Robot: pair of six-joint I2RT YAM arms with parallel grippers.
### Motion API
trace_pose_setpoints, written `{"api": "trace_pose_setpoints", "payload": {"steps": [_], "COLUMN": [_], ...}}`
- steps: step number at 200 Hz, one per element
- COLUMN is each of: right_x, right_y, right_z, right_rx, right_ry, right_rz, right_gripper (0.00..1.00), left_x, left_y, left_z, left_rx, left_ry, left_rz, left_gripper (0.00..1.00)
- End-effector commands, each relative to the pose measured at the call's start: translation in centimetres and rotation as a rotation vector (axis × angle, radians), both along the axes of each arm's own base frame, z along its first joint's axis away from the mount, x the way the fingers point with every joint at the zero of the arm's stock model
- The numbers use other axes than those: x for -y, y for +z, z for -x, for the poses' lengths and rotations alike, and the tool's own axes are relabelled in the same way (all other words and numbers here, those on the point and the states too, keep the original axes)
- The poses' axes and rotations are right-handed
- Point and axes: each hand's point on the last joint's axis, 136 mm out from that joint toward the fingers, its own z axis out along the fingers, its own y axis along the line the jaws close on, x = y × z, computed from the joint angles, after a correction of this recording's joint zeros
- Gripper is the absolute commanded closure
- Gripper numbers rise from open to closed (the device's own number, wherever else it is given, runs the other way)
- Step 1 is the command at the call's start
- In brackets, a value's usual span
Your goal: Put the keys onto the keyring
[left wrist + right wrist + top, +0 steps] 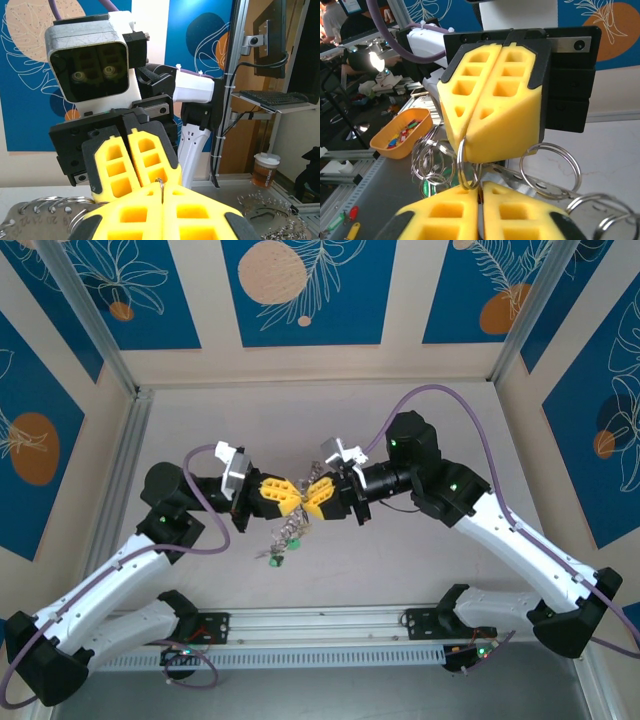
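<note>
Left gripper [292, 498], from 9 o'clock, and right gripper [309, 498], from 3, both clench the keyring [462, 161] mid-air, probably to steady it for threading; its key bunch [283, 541] dangles at 6 o'clock over the desk [400, 575].

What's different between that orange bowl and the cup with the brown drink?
The orange bowl is wide, shallow and open; the cup is tall, narrow and lidded. The bowl is opaque and holds small coloured tags; the cup is clear and holds brown liquid. Both stand upright.
</note>
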Motion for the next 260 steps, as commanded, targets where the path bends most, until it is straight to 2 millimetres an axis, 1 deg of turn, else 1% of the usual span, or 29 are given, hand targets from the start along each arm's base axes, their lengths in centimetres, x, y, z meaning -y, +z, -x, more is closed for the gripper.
{"api": "trace_pose_setpoints", "payload": {"steps": [1,24,41,51,58,79,106,130,154,166,177,185,222,233,243,260], "right_x": [0.0,1.0,1.7,2.1,2.1,1.8,0.7,-0.4,-1.0,-1.1,-1.0,-0.9,-0.6,-0.5,-0.4,-0.3], "right_y": [0.1,0.6,0.6,0.8,1.0,1.7,2.0,1.9,1.9,2.0,2.0,2.1,2.4,2.5,2.6,2.7], "right_z": [-0.2,0.4,-0.1,-0.4,-0.4,-0.1,0.2,0.2,0.2,0.1,0.2,0.2,0.4,0.3,0.3,0.2], "right_rx": [0.026,0.102,0.157,0.187,0.204,0.236,0.244,0.235,0.233,0.233,0.239,0.240,0.247,0.248,0.251,0.256], "right_ry": [-0.037,-0.102,-0.193,-0.241,-0.262,-0.267,-0.227,-0.195,-0.184,-0.186,-0.187,-0.191,-0.199,-0.206,-0.210,-0.224], "right_rz": [-0.009,-0.031,-0.029,-0.032,-0.037,-0.071,-0.087,-0.083,-0.086,-0.089,-0.093,-0.098,-0.117,-0.119,-0.121,-0.125], "right_gripper": [0.80,0.64,0.58,0.57,0.58,0.66,0.68,0.69,0.72,0.77,0.85,0.88,0.87,0.85,0.82,0.81], "left_x": [-0.7,-0.9,-1.0,-1.0,-0.9,-0.9,-0.9,-0.9,-0.9,-0.9,-0.9,-0.9,-0.8,-0.9,-0.9,-0.9], "left_y": [1.6,1.4,1.3,1.3,1.2,1.4,1.6,1.7,1.6,1.6,1.5,1.4,1.0,1.0,1.0,1.0], "left_z": [1.4,1.4,1.4,1.4,1.4,1.5,1.6,1.6,1.6,1.6,1.6,1.5,1.5,1.5,1.5,1.6], "left_rx": [0.085,0.089,0.086,0.084,0.079,0.073,0.071,0.070,0.067,0.066,0.066,0.064,0.060,0.061,0.061,0.063], "left_ry": [-0.018,0.009,0.015,0.012,0.008,-0.010,-0.017,-0.021,-0.022,-0.021,-0.021,-0.020,-0.019,-0.019,-0.020,-0.022], "left_rz": [0.055,0.037,0.032,0.033,0.034,0.042,0.047,0.049,0.050,0.051,0.052,0.051,0.046,0.048,0.047,0.048], "left_gripper": [1.00,1.00,1.00,1.00,1.00,1.00,1.00,1.00,1.00,1.00,1.00,1.00,1.00,1.00,1.00,1.00]}}
